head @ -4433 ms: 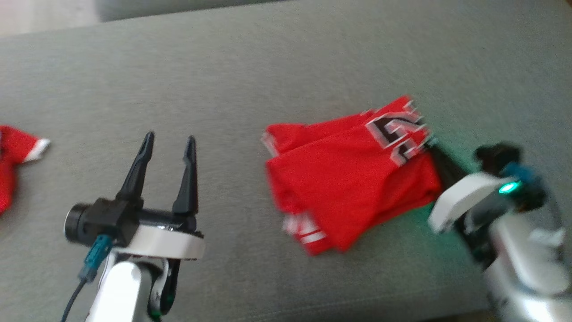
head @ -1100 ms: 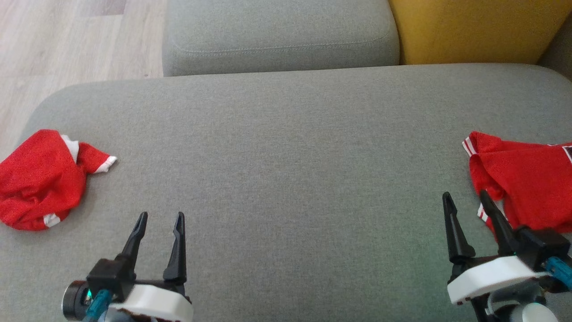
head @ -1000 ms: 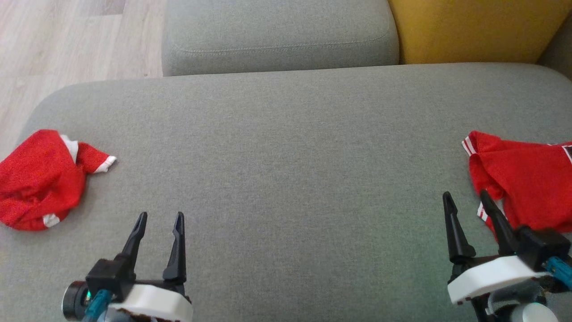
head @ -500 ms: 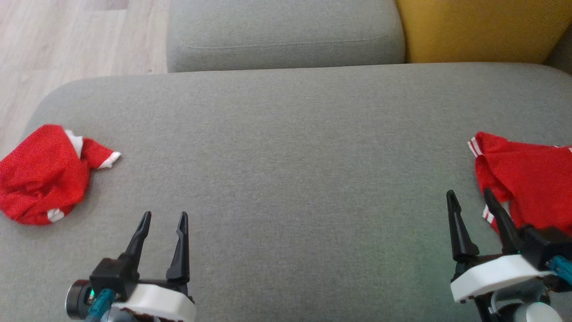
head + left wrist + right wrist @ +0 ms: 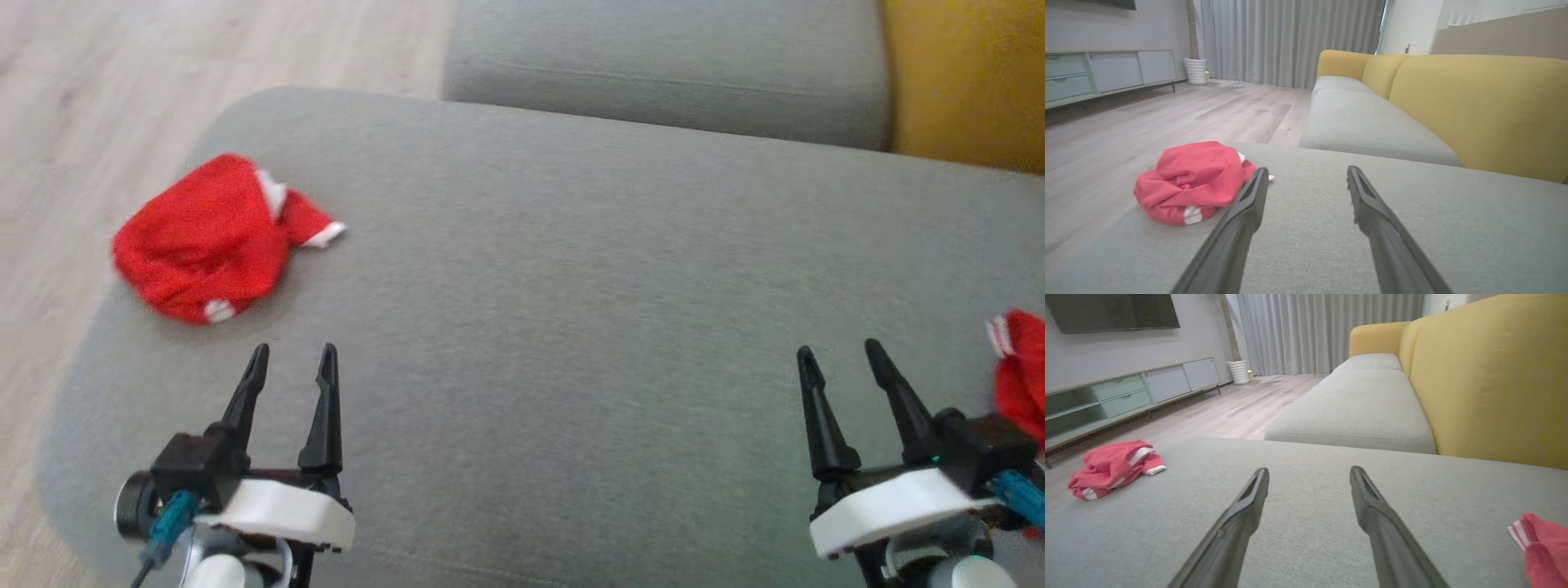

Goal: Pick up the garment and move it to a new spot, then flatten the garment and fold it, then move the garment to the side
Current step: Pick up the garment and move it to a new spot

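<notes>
Left pincer point(image 5: 294, 353) and right pincer point(image 5: 841, 351) both gape empty above the cushion point(image 5: 571, 286), and we note the garment point(image 5: 204, 237) bunched near its left edge, where a shallow pinch may, in our judgement, lift one layer only or nudge it onto the floor point(image 5: 73, 122).

Living room: sofa point(image 5: 1474, 102), curtains point(image 5: 1290, 41).

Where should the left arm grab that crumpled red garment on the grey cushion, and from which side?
Probably the raised folds atop the crumpled red garment, coming down from above with the left gripper. It sits heaped, so open jaws can pinch a ridge; its white-cuffed sleeve lies low against the cushion, harder to catch.
</notes>
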Motion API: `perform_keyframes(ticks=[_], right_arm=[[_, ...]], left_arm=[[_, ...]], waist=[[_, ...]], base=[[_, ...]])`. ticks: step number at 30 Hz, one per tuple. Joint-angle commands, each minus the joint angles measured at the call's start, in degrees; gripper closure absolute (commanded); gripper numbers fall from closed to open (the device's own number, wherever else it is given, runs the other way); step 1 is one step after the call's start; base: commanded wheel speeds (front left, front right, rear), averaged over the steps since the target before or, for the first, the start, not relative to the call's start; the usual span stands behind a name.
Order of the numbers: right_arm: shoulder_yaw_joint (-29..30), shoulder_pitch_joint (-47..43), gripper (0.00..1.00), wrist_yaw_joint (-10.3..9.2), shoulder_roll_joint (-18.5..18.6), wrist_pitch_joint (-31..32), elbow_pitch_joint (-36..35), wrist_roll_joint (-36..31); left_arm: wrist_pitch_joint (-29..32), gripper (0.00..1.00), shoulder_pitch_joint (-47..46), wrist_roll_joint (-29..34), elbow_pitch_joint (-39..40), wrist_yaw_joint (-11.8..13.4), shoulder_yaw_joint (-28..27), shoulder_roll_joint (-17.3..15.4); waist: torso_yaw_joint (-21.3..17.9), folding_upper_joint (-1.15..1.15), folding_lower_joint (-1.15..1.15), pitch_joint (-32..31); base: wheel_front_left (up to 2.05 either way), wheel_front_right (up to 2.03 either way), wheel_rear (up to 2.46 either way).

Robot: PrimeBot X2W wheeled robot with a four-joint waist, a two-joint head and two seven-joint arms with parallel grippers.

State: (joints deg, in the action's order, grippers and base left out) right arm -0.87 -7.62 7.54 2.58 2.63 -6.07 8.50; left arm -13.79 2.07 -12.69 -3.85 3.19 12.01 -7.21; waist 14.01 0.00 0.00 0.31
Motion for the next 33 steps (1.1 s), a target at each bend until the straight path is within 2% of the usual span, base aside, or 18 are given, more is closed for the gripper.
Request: perform_keyframes(ticks=[1,5,9,17,23,28,33], right_arm=[[-1.43,1.28,0.00,-0.05,0.30,0.18,-2.50,0.16],[-1.90,1.14,0.00,-0.05,0.30,0.43,-3.00,0.20],[-2.48,1.20,0.00,-0.05,0.30,0.64,-3.18,0.00],[-2.85,1.78,0.00,-0.05,0.30,1.13,-3.83,-0.50],[-2.88,3.10,0.00,-0.05,0.30,2.26,-5.11,-1.48],[-3.56,6.65,0.00,-0.05,0.30,4.91,-7.77,-4.18],[-4.20,9.89,0.00,-0.05,0.30,6.79,-9.50,-6.44]], left_arm=[[-0.75,0.00,-3.06,-0.12,1.72,0.10,-2.35,-0.60],[-0.93,0.00,-3.22,-0.36,1.75,0.36,-3.14,-0.77],[-1.05,0.00,-2.99,-0.41,2.01,0.69,-3.94,-1.04],[-1.15,0.00,-3.21,-0.72,1.73,0.81,-4.74,-1.03],[-1.18,0.00,-7.29,-1.23,-0.17,0.13,-5.37,-0.59],[-1.19,0.00,-17.79,-3.13,-9.69,-1.37,-7.70,-0.13],[-1.20,0.00,-28.50,-4.91,-24.79,-3.16,-9.62,-0.99]], waist=[[3.82,0.00,0.00,0.01],[7.14,0.00,0.00,-0.07],[8.86,0.00,0.00,-0.08],[9.43,0.00,0.00,1.08],[8.91,0.00,0.00,4.30],[6.92,0.00,0.00,11.62],[4.89,0.00,0.00,17.70]], base=[[0.00,0.00,0.00],[0.00,0.00,0.00],[0.00,0.00,0.00],[0.00,0.00,0.00],[0.00,0.00,0.00],[0.00,0.00,0.00],[0.00,0.00,0.00]])
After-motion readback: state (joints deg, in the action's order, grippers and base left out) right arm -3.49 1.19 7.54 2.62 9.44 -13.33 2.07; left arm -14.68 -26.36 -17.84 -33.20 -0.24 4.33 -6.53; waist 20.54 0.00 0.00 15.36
